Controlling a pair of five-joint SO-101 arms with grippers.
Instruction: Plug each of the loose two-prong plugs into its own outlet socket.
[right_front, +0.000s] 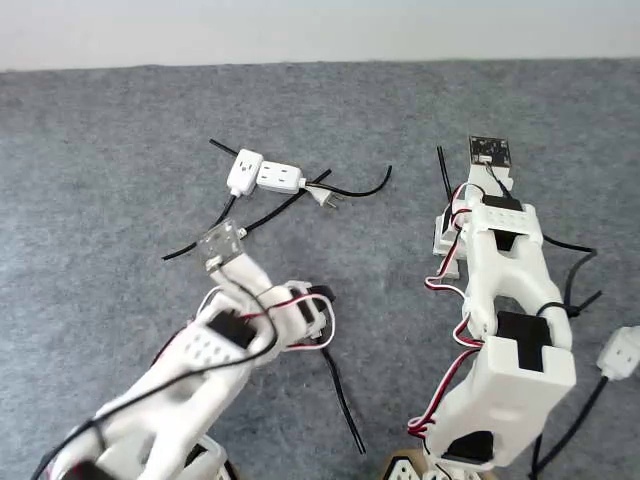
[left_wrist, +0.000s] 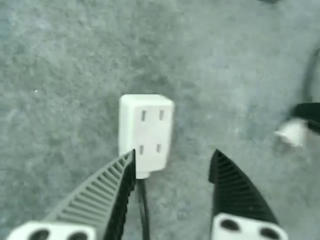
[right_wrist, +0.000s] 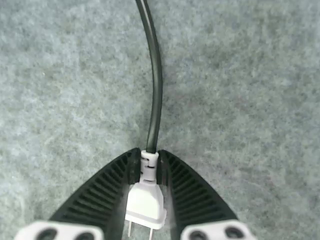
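Socket by my base: nearest to me, at about 4 o'clock of my right arm, what I am taking for a white socket block (right_front: 622, 350) is lying on its own cord at the edge of the high view.
Right gripper: my right gripper (right_wrist: 149, 159) is pinching a white two-prong plug (right_wrist: 146, 199), with both fingers pressing on its flanks.
Held plug: its long axis is running along my fingers. The prongs are pointing back toward my wrist, and its black cord (right_wrist: 154, 85) is leading away ahead over the grey carpet (right_wrist: 60, 75).
Left gripper: my left gripper (left_wrist: 173, 156) is hanging spread wide and gripping nothing, with one fingertip sitting over the near edge of the white outlet block (left_wrist: 146, 131).
Loose plug: between my two arms, another white plug (right_front: 326, 198) is lying flat, its prongs aiming away from the outlets.
Outlet pair: from above, another block is lying at roughly 12 o'clock of my left gripper with its slotted face looking up. A second white outlet piece (right_front: 280, 177) is touching it on the 3 o'clock side, so together their long axis is running 9 to 3.
Coming move: the pair is lying at about 10 o'clock of my right gripper, well apart, and my left arm is the nearer one. I am judging that the held prongs need turning toward a slotted face before any push.
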